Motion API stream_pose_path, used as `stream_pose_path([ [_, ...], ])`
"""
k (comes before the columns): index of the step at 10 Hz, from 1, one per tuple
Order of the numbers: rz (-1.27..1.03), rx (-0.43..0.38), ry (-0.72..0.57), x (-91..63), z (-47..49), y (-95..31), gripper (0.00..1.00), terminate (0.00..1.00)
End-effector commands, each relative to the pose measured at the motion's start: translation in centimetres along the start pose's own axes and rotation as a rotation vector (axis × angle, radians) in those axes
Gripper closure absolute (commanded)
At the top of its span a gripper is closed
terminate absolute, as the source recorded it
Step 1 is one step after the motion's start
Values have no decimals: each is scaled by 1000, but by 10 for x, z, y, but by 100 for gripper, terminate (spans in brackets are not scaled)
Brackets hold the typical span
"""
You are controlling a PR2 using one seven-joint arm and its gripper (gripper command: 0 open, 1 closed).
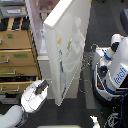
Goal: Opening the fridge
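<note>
The fingers (pixel 44 85) are seen as a small dark shape at the tip of the gripper (pixel 42 86), and whether they are spread or closed cannot be told from this blurred view. They are pointed toward the lower edge of the fridge door (pixel 67 47), just beside it; contact cannot be confirmed. Behind the fingers a rounded white wrist and forearm (pixel 31 97) is carried in from the lower left corner of the exterior view.

The fridge (pixel 37 27) is placed at the top centre of the view, and its large white door is partly open, so that the door panel is presented edge-on and leans across the middle of the picture. No bench is shown; a tan wooden drawer cabinet (pixel 17 55) is set along the exterior view's left edge, touching or just beside the fridge body. The white-and-blue robot body (pixel 116 65) is stood at the exterior view's right edge, well apart from the gripper, with the open door between them.
</note>
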Motion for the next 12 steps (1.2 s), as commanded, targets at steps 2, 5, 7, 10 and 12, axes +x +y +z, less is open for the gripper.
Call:
stream_pose_path([
  [2,228,171,414,-132,-374,235,0,0],
  [5,360,157,425,-33,-448,292,0,0],
  [7,375,146,406,76,-436,267,0,0],
  [10,243,127,350,238,-394,166,0,0],
  [12,222,136,342,309,-381,118,0,0],
])
